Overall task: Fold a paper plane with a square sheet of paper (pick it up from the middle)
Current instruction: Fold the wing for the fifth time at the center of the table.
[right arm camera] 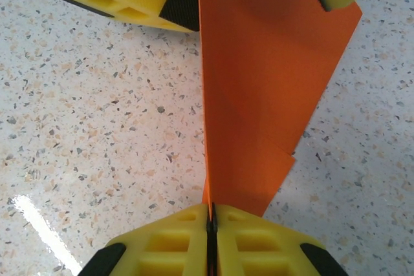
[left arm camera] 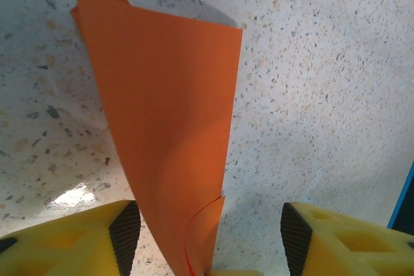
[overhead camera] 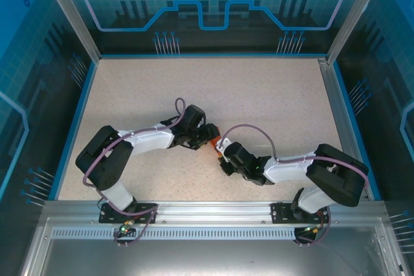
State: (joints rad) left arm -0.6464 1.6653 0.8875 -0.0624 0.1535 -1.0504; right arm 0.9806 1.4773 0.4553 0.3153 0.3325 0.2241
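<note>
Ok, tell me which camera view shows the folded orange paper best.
Left wrist: the folded orange paper shows almost whole there, a wedge from its wide end down to its narrow end. The right wrist view cuts off its top but shows the right gripper pinching it. The top view gives a small orange patch.

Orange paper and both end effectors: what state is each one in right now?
Orange paper: folded into a tapering wedge, pinched at its narrow end.
Right end effector: shut on the paper.
Left end effector: open, fingers either side of the paper.
</note>
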